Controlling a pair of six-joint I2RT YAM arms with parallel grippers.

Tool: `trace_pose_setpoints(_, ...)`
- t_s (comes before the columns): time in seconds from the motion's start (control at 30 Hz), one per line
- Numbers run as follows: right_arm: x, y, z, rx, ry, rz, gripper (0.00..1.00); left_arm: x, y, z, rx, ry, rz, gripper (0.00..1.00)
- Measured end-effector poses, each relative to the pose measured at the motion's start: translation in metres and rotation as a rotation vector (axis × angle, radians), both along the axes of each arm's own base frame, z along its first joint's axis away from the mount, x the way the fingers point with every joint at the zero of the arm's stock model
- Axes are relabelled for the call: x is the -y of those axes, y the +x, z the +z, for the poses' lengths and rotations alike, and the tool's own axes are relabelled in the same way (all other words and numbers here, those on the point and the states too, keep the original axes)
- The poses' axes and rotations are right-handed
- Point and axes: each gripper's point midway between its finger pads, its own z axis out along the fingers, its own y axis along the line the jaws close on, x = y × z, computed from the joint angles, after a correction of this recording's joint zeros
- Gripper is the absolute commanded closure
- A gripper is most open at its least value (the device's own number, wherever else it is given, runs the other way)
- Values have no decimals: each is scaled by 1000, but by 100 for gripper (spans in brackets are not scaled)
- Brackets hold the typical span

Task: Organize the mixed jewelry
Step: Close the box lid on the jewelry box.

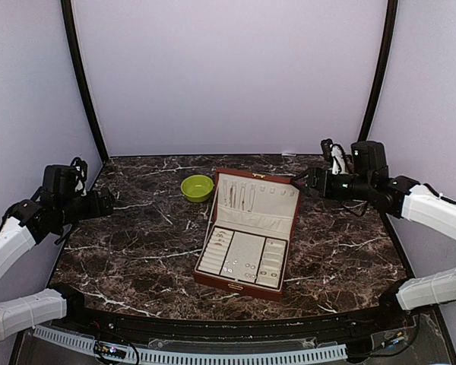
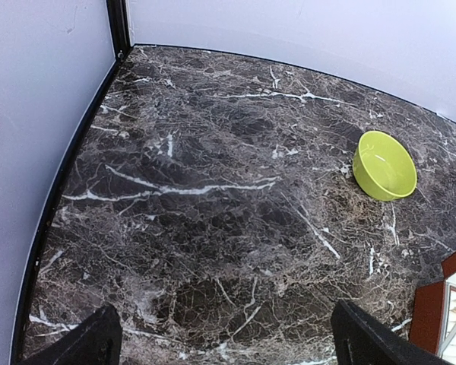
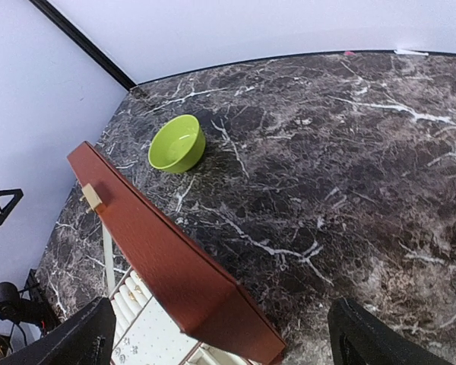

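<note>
One arm is hanging back at the table's side, well apart from everything, and the other is moving close by the case: the left gripper (image 1: 106,204) is spreading its fingers wide over bare marble and holding nothing, and the right gripper (image 1: 300,181) is doing the same just beside the raised lid of the case (image 1: 247,232). One case is lying open in the middle of the table (image 1: 137,258), with chains hanging inside its lid and small pieces sitting in its three tray sections; they are too small to count. One green bowl (image 1: 197,187) is standing just beyond the case's far-left corner, and it is looking empty from both wrist views. That layout is fitting a job already sorted as well as one with pieces waiting to be regrouped inside the case, so no move is being called here. Whichever arm is reaching in should be coming down steeply, clearing the upright lid, pinching one piece at a time and lifting slowly so chains are not snagging neighbours.
</note>
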Motion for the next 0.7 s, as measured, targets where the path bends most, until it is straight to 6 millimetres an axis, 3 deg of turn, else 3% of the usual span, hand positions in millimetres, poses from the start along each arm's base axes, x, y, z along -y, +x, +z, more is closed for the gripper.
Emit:
trace_pose_setpoints(0.23, -4, 20, 22, 79, 31, 97, 2, 0, -1, 2, 8, 4, -4, 1)
trace_pose_setpoints(0.4, -16, 22, 35, 107, 64, 192, 2, 0, -1, 2, 8, 8, -7, 1)
trace_pose_setpoints(0.7, -34, 12, 21, 33, 100, 318, 2, 0, -1, 2, 8, 9, -7, 1)
